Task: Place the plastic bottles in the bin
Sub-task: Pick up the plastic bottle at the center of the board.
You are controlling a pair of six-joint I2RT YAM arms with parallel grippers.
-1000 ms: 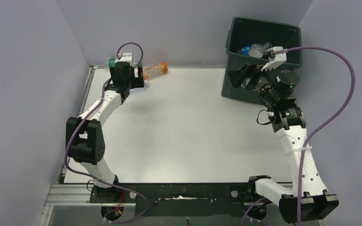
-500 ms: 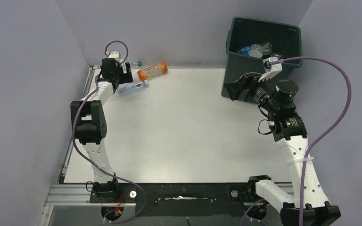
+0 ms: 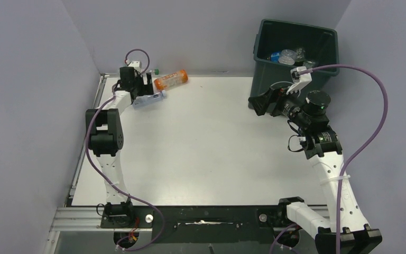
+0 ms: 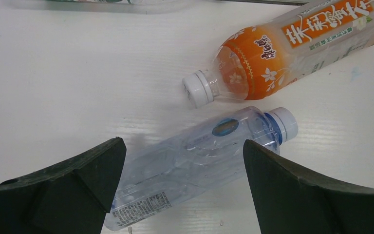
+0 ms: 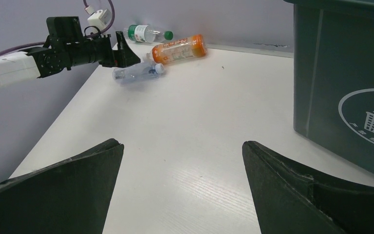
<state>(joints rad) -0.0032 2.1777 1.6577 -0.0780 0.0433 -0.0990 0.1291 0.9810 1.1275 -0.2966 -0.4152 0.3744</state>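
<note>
Left hand (image 4: 182,148) beside three loose bottles (image 5: 177,50)

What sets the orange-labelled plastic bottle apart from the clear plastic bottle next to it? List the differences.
Label: the orange-labelled plastic bottle wears a large orange printed wrap; the clear plastic bottle is see-through with a small blue oval sticker. Pose: in the left wrist view the orange bottle's cap points left, the clear bottle's points right. Both lie on their sides, capped, on the white table.
</note>
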